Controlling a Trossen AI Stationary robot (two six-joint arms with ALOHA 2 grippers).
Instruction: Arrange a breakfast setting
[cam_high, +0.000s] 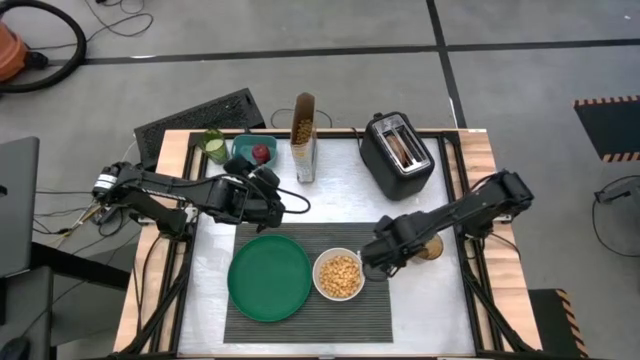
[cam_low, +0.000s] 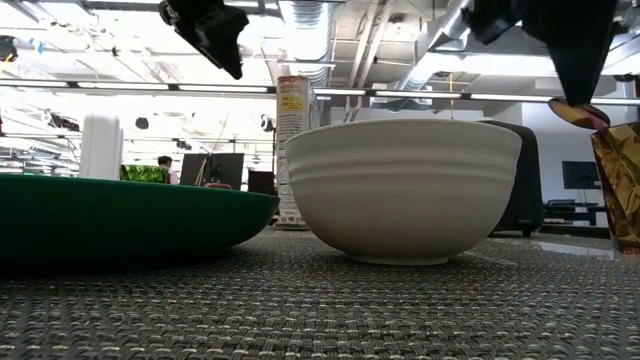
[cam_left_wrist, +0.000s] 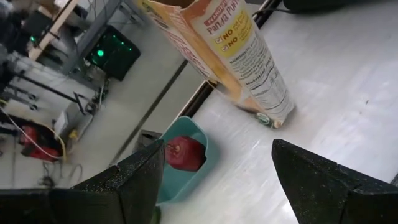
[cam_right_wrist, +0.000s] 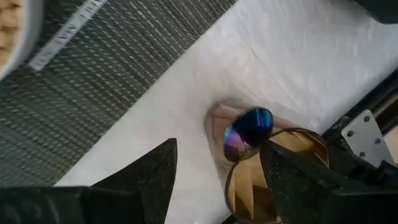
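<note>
The dark grey ribbed placemat (cam_high: 300, 300) lies at the table's near middle. The green plate (cam_high: 268, 277) and the white bowl (cam_high: 338, 275), filled with cereal, stand on it side by side. The blue-and-pink spoon (cam_right_wrist: 249, 132) stands in an amber glass (cam_right_wrist: 280, 168) right of the mat, its bowl end up. My right gripper (cam_right_wrist: 219, 146) is open just above that end. The red apple (cam_left_wrist: 185, 154) lies in the teal container (cam_high: 250, 152). My left gripper (cam_high: 275, 200) is open and empty above the table near that container. The bagel is not in view. My right gripper's fingers stand on either side of the spoon's bowl end (cam_right_wrist: 239, 140), coming from above. One finger (cam_right_wrist: 283, 165) is close beside it. I cannot tell whether it touches the spoon.
An open cereal box (cam_high: 303, 135) stands upright at the far middle. The black toaster (cam_high: 398, 153) is at the far right. A green object (cam_high: 213, 145) sits left of the teal container. A dark mat (cam_high: 200, 118) lies beyond the far left edge.
</note>
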